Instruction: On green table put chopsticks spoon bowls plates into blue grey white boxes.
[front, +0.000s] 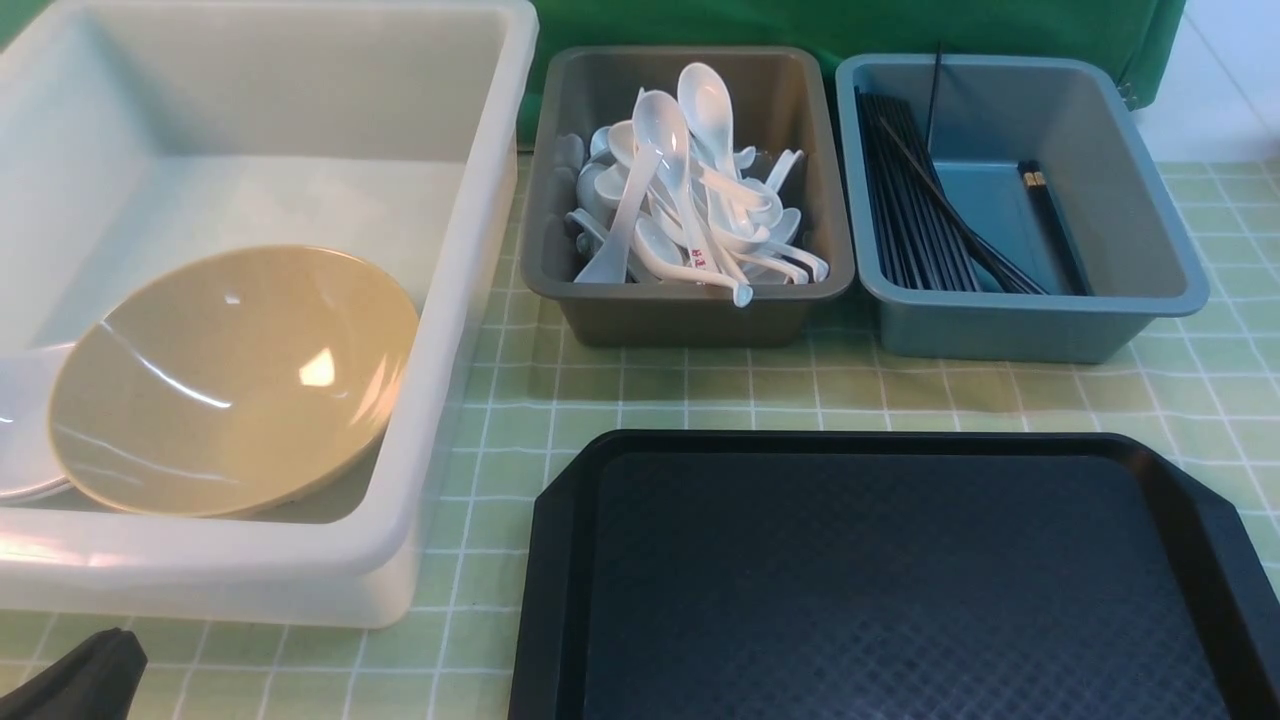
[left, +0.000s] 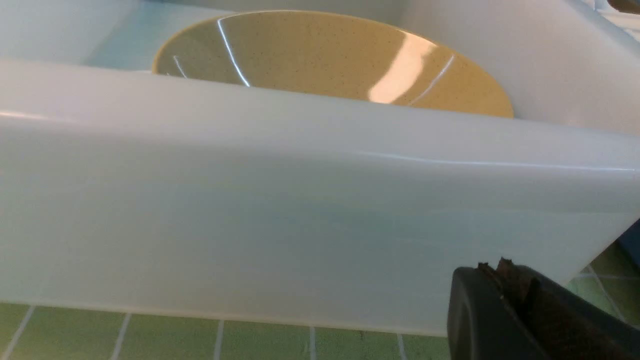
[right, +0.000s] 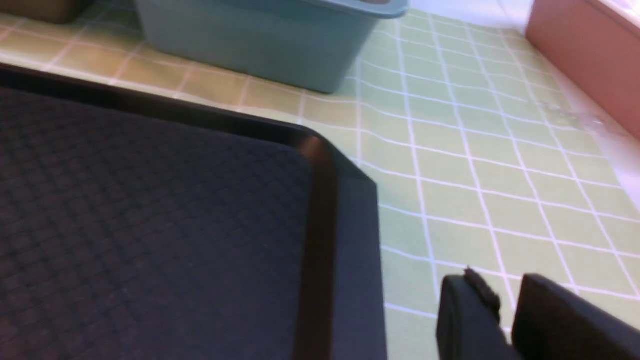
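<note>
tan bowl (left: 330, 60) inside white tub (left: 280, 220), gripper (left: 505, 280) closed

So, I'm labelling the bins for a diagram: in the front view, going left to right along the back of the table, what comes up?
White tub holding the tan bowl → grey box of white spoons → blue box with the black chopsticks.

You see a glossy tan bowl (front: 232, 380) in a translucent, smooth white plastic tub (front: 470, 300). Spoons (front: 690, 200) are glossy white; the grey box (front: 690, 315) and blue box (front: 1040, 325) are matt plastic. The tray (front: 880, 590) is black, textured. The table (front: 700, 385) is covered in checked cloth.
</note>
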